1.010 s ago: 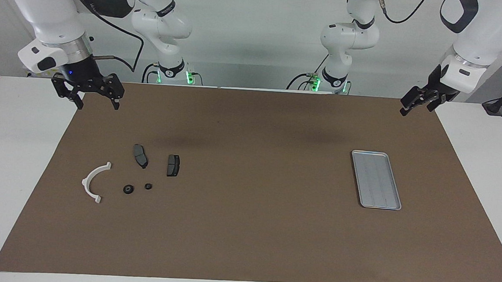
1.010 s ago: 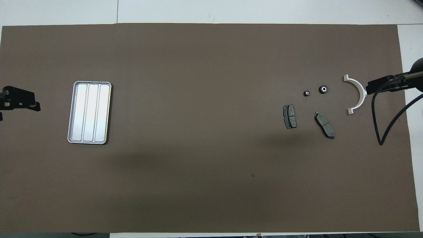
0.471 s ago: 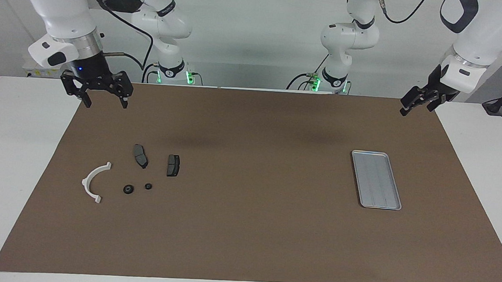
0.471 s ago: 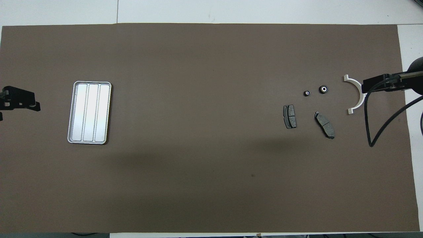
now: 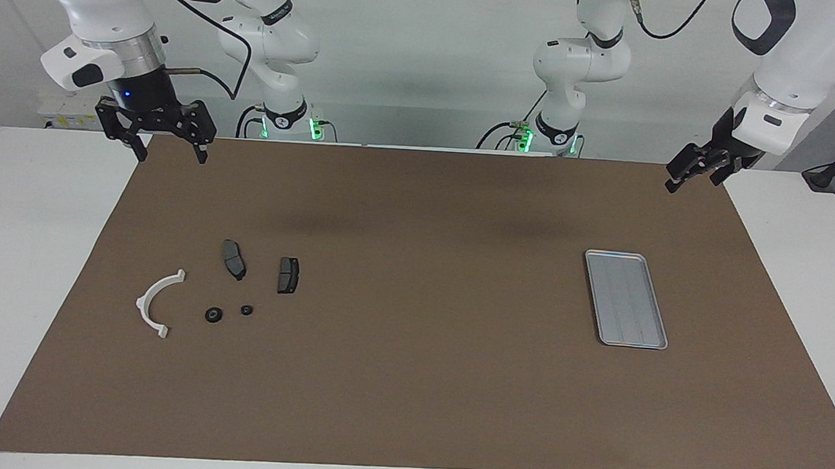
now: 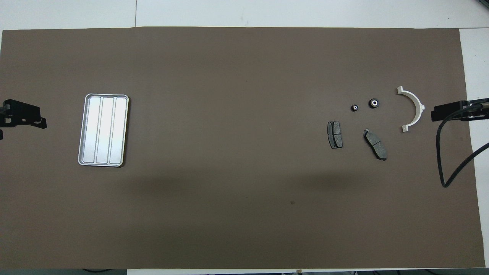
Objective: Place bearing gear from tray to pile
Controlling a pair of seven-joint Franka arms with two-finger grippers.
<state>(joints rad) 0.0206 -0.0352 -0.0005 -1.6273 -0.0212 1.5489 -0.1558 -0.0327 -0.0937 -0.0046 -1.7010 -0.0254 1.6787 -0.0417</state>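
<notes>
While empty, tray point(image 5: 626, 298) beside mat edge

Tray point(image 5: 627, 299) and pile point(image 5: 220, 291) lie well apart.

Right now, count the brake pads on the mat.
2. Both lie at the right arm's end: one pad nearest the bracket, the other pad beside it, toward the tray. None looks hidden.

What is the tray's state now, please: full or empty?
Empty: the tray shows only its bare ridged floor in both views; the small parts lie together on the mat.
</notes>
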